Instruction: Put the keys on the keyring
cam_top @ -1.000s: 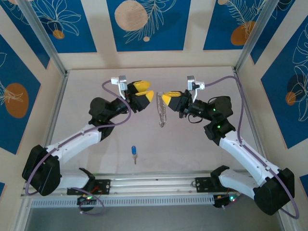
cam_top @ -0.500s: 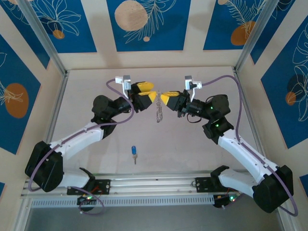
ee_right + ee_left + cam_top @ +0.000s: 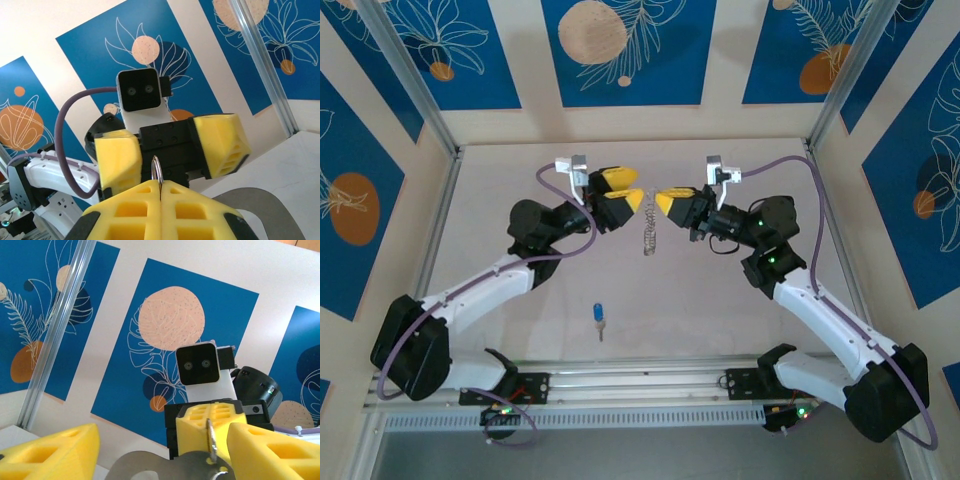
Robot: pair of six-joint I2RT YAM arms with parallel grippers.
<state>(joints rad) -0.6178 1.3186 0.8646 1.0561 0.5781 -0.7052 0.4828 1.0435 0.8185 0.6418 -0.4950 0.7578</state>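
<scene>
Pinching keyring [image 3: 156, 170], right gripper [image 3: 160, 186], overhead key [image 3: 598, 315] on table [image 3: 700, 310]

Table [image 3: 720, 300]: pale surface, backed by blue leaf-print panels [image 3: 620, 50].
Left gripper [image 3: 637, 192]: yellow fingers spread apart, pointed rightward over rear-centre of table.
Right gripper [image 3: 660, 202]: yellow fingers pressed together, pointed leftward, tips just beside left gripper's.
Keyring [image 3: 649, 235]: silvery chain hung from right gripper's tips, dangling above table.
Key [image 3: 598, 314]: blue head, short pale blade, lay on table near front, well apart from keyring.
</scene>
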